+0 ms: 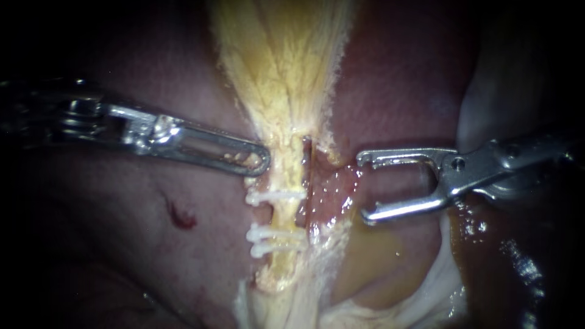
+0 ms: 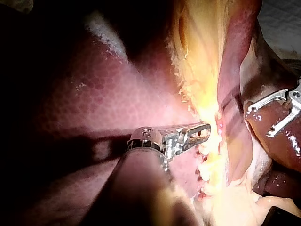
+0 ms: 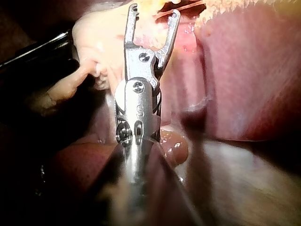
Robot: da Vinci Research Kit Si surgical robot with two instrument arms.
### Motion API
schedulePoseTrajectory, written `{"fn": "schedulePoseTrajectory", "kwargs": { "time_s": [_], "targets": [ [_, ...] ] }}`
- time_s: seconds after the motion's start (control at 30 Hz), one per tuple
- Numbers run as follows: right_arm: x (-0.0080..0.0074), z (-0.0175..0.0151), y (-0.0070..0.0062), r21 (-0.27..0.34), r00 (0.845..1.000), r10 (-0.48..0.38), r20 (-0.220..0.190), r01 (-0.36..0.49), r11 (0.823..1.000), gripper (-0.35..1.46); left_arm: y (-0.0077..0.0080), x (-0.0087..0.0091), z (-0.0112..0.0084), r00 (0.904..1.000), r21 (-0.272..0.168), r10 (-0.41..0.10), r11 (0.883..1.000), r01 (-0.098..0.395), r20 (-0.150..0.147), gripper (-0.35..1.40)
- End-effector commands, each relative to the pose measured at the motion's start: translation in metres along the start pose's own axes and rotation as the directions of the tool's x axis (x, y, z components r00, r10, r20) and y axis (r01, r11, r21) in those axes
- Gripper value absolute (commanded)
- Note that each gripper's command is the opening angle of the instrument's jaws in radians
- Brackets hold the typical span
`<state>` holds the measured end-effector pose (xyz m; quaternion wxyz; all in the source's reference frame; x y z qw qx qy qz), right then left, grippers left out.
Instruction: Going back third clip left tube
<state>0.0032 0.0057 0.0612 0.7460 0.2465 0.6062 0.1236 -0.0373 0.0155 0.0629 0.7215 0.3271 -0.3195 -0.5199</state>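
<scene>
A yellow tube (image 1: 286,164) runs down the middle of the endoscope view, with three white clips across it: one (image 1: 274,196) above and two close together (image 1: 273,234) (image 1: 274,247) below. My left instrument (image 1: 259,161) comes in from the left, its slotted jaws shut on the tube's yellow edge just above the top clip. My right instrument (image 1: 364,187) stands to the right of the tube with its jaws wide open and empty, apart from the reddish tissue (image 1: 332,195) beside the clips. The right wrist view shows those jaws (image 3: 154,10) spread with nothing between them. In the left wrist view my left instrument (image 2: 205,129) touches the yellow tissue.
Dark red liver (image 1: 140,256) lies to the left, with a small blood spot (image 1: 181,217). Brown tissue lies under my right instrument. Pale white tissue (image 1: 426,298) lies below it. My right instrument (image 2: 259,121) also shows in the left wrist view.
</scene>
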Motion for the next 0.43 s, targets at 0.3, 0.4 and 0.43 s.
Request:
{"fn": "schedulePoseTrajectory", "kwargs": {
  "time_s": [0.3, 0.4, 0.43],
  "targets": [
    [0.0002, -0.0001, 0.0000, -0.001, 1.000, -0.005, -0.001, 0.005, 1.000, 0.50, -0.0001, 0.0000, 0.0001, 1.0000, 0.000, 0.001, 1.000, -0.001, -0.001, -0.35],
    [0.0002, -0.0002, 0.0000, -0.004, 1.000, -0.004, 0.000, 0.004, 1.000, 0.50, -0.0001, 0.0000, 0.0001, 1.0000, 0.001, 0.001, 1.000, -0.001, -0.001, -0.35],
    [0.0002, -0.0002, 0.0000, -0.004, 1.000, -0.004, 0.000, 0.004, 1.000, 0.50, -0.0001, 0.0000, 0.0001, 1.0000, 0.001, 0.001, 1.000, -0.001, -0.001, -0.35]
  ]
}}
